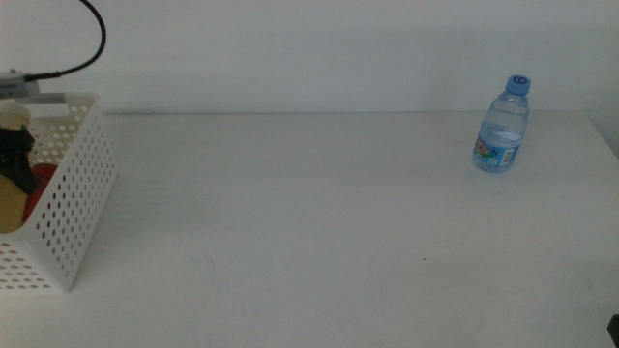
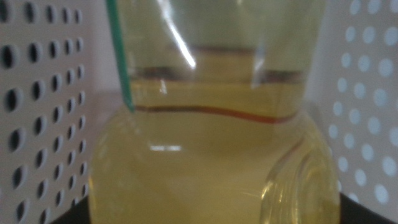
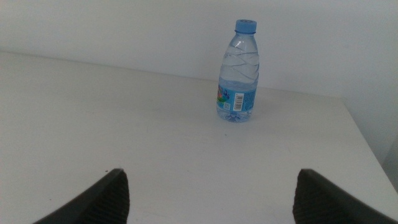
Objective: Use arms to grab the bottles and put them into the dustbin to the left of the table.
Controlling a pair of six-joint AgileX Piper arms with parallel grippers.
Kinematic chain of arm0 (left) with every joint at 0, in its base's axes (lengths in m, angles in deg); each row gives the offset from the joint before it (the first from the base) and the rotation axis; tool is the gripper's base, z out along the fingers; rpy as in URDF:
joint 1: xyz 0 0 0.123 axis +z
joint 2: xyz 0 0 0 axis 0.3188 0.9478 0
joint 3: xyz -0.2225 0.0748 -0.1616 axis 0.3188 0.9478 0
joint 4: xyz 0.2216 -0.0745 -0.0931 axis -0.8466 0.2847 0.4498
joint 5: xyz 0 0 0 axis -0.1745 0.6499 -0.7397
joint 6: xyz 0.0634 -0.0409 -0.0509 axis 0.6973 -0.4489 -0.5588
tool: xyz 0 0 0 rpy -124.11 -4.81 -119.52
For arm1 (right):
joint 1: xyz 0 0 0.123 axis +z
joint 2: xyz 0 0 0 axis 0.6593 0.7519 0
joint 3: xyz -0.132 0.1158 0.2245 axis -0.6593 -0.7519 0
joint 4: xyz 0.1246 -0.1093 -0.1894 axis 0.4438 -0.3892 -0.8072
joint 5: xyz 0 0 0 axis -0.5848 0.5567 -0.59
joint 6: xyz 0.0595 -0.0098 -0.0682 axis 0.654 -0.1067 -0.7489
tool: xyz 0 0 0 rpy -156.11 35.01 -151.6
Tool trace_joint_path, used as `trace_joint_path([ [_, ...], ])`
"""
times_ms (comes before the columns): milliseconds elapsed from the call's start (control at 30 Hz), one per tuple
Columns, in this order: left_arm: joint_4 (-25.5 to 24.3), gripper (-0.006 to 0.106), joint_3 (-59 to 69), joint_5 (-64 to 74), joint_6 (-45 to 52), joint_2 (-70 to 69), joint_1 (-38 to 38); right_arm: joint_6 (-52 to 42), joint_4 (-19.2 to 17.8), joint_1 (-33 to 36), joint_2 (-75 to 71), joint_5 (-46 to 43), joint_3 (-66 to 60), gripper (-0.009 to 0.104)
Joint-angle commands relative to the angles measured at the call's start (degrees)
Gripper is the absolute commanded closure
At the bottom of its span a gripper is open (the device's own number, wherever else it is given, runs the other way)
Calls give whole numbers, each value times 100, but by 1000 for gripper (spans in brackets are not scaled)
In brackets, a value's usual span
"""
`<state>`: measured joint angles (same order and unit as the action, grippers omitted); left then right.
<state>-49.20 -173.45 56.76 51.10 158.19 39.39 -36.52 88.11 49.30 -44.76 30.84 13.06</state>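
**A:** What is on the table (image 1: 319,222)?

**B:** A plain white tabletop. One small clear water bottle (image 1: 502,125) with a blue cap stands upright near the far right corner, alone. The right wrist view shows the same bottle (image 3: 237,73) upright, with a label around its lower half.

**A:** And the dustbin?

**B:** The white perforated basket (image 1: 70,208) sits at the left edge of the middle view. Something red (image 1: 41,189) and something yellowish (image 1: 10,208) show inside it, partly hidden by its wall.

**A:** Where is the left gripper?

**B:** A dark shape (image 1: 16,155) is over the basket at the far left edge. Its wrist camera is filled by the yellow-liquid bottle (image 2: 211,155), very close, with perforated basket walls (image 2: 37,93) on both sides. The jaws show only as dark corners at the picture's edge, so I cannot tell whether they are pressed on the bottle or apart.

**A:** And the right gripper?

**B:** The right gripper (image 3: 211,199) hovers low over the table, well short of the water bottle. Its two dark fingers (image 3: 102,199) are spread wide apart, with nothing between them.
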Motion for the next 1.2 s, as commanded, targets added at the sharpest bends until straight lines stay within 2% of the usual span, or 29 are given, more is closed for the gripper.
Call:
trace_joint_path([
  [0, 130, 103, -244, 242, -82, -280, -36, -90, 0, -27, -152, -441, 37, 18],
  [100, 92, 94, -244, 140, -82, -183, -71, -90, 0, -27, -152, -441, 37, 18],
  [200, 137, 76, -244, 82, -82, -158, -71, -90, 0, -27, -152, -441, 37, 18],
  [233, 163, 67, -244, 54, -77, -158, -71, -90, 0, -27, -152, -441, 37, 18],
  [267, 163, 49, -249, 46, -57, -158, -71, -90, 0, -27, -152, -441, 37, 18],
  [300, 175, 26, -249, 46, -57, -158, -71, -90, 0, -27, -152, -441, 37, 18],
  [333, 216, 15, -256, 46, -57, -158, -71, -90, 0, -27, -152, -441, 37, 18],
  [367, 285, 10, -288, 78, -71, -158, -71, -90, 0, -27, -152, -441, 37, 18],
  [533, 382, 10, -648, 458, -375, -241, -155, -90, 0, -27, -152, -441, 37, 18],
  [800, 73, 10, -680, 442, -985, -1054, -672, -90, 0, -27, -152, -441, 37, 18],
  [1167, 117, 10, -675, 440, -1072, -2487, -1440, -90, 0, -27, -152, -441, 37, 18],
])
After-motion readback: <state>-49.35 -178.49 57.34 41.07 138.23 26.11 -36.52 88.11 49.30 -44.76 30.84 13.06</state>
